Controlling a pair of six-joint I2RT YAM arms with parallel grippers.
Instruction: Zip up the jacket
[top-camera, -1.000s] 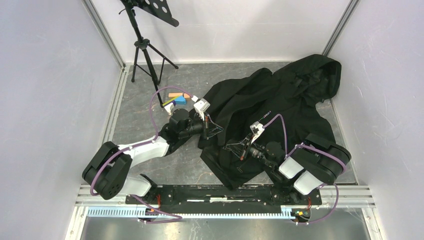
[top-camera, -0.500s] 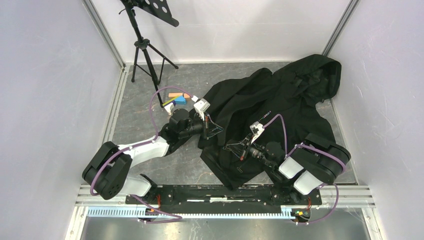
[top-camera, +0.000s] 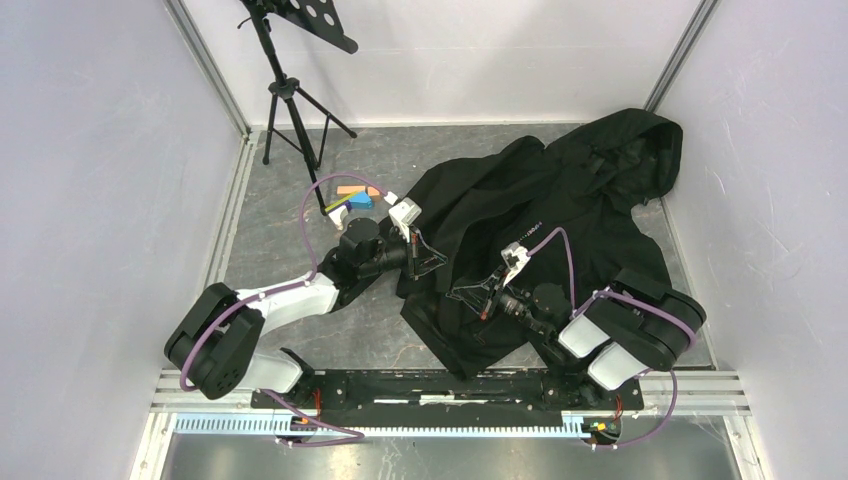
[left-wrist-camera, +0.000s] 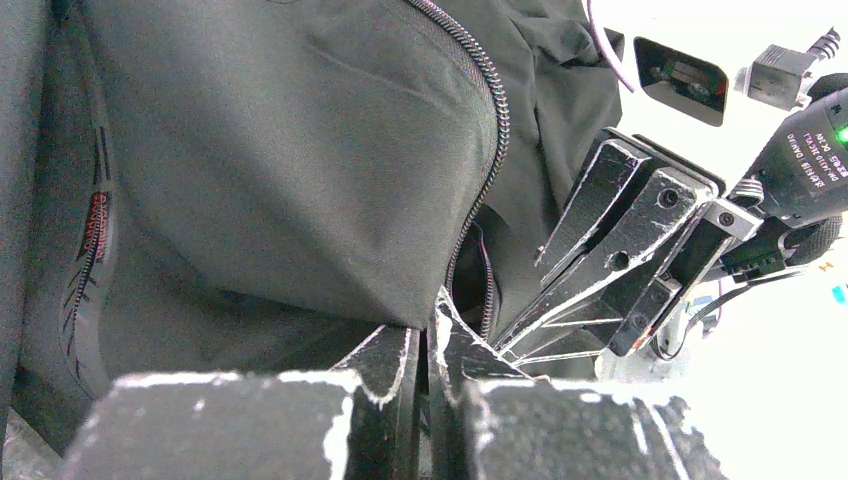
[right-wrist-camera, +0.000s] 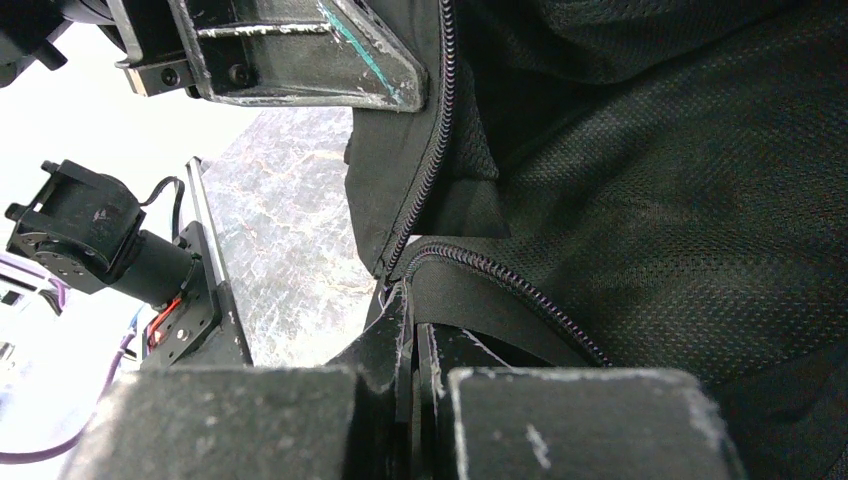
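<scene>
While the left gripper (left-wrist-camera: 428, 335) and right gripper (right-wrist-camera: 408, 300) each pinch one open front edge, the jacket (top-camera: 560, 200) lies crumpled to the right of the tripod (top-camera: 290, 110)
Both are pressed onto fabric beside the zip teeth (left-wrist-camera: 497, 110); the step appears to be aligning the bottom ends, which must next meet squarely; slider unseen

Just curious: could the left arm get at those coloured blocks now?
Probably not yet: the coloured blocks lie close beside the left arm, nothing between, but its pincer is shut on the jacket and must let go first.
</scene>
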